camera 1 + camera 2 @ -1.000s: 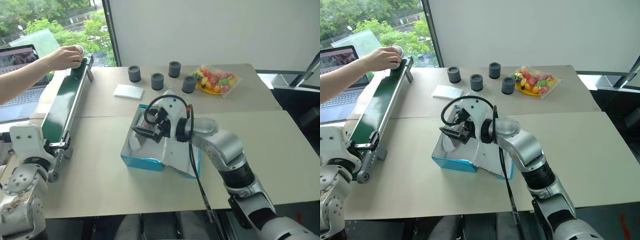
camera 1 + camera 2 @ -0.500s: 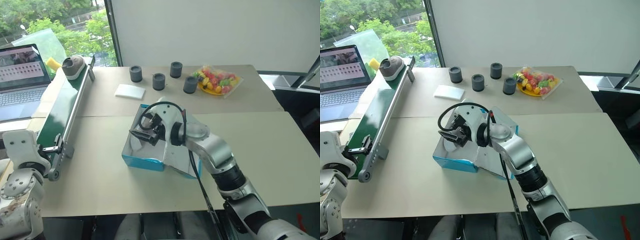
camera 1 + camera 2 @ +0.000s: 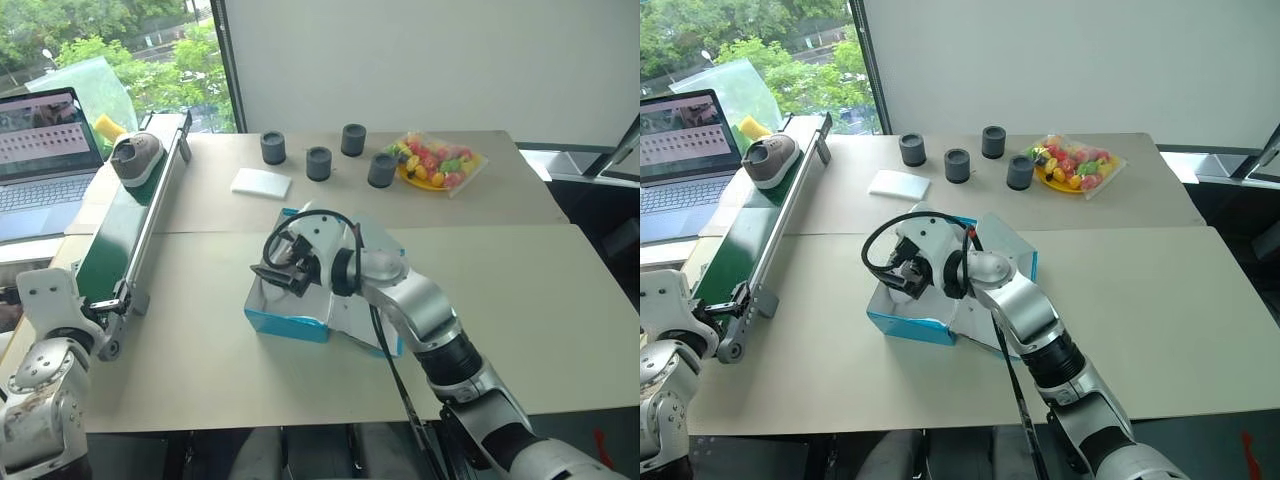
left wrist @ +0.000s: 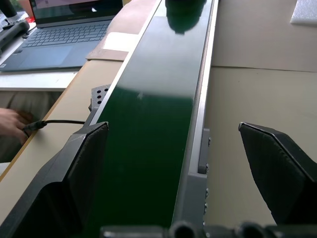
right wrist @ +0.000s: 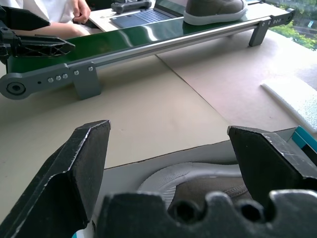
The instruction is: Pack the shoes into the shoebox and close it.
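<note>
The right gripper (image 3: 902,277) hangs over the open shoebox (image 3: 903,327) with its two black fingers (image 5: 81,163) spread wide and nothing between them. Directly beneath and between those fingers, inside the box's white interior, lies one shoe (image 5: 198,184), its white sole edge and grey-brown upper showing just past the near cardboard wall; the fingers do not touch it. The box's hinged lid (image 3: 1005,250) stands open behind the gripper, on the side away from the fingertips. Well ahead of the right fingers, across a stretch of bare tabletop (image 5: 163,109), runs a long green conveyor belt (image 5: 129,42), and the second shoe (image 3: 768,160) sits on its far end, well apart from both grippers. The left gripper (image 4: 188,163) is also released, its fingers (image 4: 79,168) wide apart and empty, straddling the near end of the belt, whose green surface runs away between them. Beyond the belt, past the left fingers, sits an open laptop (image 4: 59,34). A flat white pad (image 3: 899,184), four dark cylinders (image 3: 957,164) and a bag of colourful sweets (image 3: 1072,167) lie farther across the table from the box.
</note>
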You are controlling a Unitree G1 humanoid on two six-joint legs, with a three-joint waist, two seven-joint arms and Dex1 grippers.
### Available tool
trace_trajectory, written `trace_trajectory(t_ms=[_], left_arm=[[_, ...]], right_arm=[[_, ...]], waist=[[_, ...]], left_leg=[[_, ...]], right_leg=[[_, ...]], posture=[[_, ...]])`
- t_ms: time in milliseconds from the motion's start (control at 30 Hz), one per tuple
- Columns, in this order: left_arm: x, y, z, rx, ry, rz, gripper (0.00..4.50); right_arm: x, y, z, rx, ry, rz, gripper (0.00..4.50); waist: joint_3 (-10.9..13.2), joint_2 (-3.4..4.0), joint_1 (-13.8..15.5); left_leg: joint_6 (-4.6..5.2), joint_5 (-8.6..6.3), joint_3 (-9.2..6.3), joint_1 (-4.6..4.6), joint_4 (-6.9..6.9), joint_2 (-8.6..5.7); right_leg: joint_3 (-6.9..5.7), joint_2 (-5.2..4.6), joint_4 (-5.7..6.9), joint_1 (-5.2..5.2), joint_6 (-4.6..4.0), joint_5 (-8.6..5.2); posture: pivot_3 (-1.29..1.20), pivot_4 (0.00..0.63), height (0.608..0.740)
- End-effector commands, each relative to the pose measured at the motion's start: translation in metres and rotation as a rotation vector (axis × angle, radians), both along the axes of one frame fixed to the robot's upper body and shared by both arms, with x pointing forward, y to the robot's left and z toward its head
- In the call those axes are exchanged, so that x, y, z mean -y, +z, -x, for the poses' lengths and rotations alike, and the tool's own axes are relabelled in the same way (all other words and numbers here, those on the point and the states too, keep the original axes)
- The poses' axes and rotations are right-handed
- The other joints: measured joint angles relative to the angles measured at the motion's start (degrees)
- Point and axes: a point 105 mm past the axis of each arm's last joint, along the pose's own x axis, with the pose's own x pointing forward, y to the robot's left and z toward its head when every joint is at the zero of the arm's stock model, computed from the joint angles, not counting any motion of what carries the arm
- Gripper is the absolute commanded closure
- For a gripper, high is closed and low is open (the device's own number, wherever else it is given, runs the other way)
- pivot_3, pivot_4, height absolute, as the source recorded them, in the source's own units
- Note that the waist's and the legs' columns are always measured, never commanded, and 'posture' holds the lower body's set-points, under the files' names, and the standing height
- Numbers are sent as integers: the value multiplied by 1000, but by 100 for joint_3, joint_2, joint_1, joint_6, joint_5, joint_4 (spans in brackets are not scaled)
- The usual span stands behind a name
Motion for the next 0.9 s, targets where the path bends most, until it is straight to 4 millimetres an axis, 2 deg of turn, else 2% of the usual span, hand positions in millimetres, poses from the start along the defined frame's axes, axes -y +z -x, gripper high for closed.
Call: trace_trajectory(t_ms=[33,367,633,900], left_arm=[[-1,10,-3,25,-11,-47,0],[-21,4,1,21,53,-35,0],[-35,-11,18,-13,106,-27,0],[-38,-10,21,-15,109,-29,0]], right_arm=[[4,13,2,37,-13,-39,62],[7,17,-5,33,-50,-64,62],[8,16,-4,29,-60,-67,62],[9,16,-3,22,-65,-72,62]], waist=[[0,0,0],[0,0,-3],[0,0,-4],[0,0,-2]], left_leg=[[0,0,0,0,0,0],[-2,-1,-3,0,-1,1],[-4,-3,-9,0,-2,3],[-5,-3,-10,1,-2,2]], right_leg=[[0,0,0,0,0,0],[0,-1,0,-2,0,0],[2,-1,0,-4,0,0],[1,-2,0,-3,0,0]], posture=[[0,150,740],[0,150,740],[0,150,740],[0,150,740]])
